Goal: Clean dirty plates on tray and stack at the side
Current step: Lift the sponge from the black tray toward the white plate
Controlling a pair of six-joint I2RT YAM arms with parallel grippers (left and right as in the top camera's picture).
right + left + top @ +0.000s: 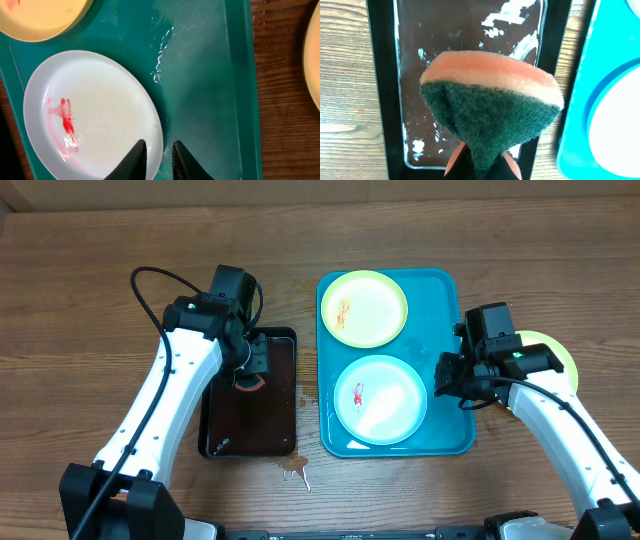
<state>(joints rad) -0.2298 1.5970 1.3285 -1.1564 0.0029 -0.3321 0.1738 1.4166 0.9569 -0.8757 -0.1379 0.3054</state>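
Observation:
The turquoise tray [445, 290] holds two plates: a pale yellow-green one [365, 307] with an orange smear at the back, and a light blue one with a white centre [380, 398] and a red smear at the front. A third yellow-green plate [555, 355] lies on the table right of the tray, partly under my right arm. My right gripper [159, 147] hovers above and just right of the blue plate's [95, 110] right rim, jaws narrowly apart. My left gripper [482, 160] is shut on an orange-and-green sponge [490, 100], held over the black tray.
A black tray of dark liquid [215, 430] sits left of the turquoise tray. Small puddles [295, 472] wet the wood near its front right corner. Water beads lie on the turquoise tray's floor [160, 55].

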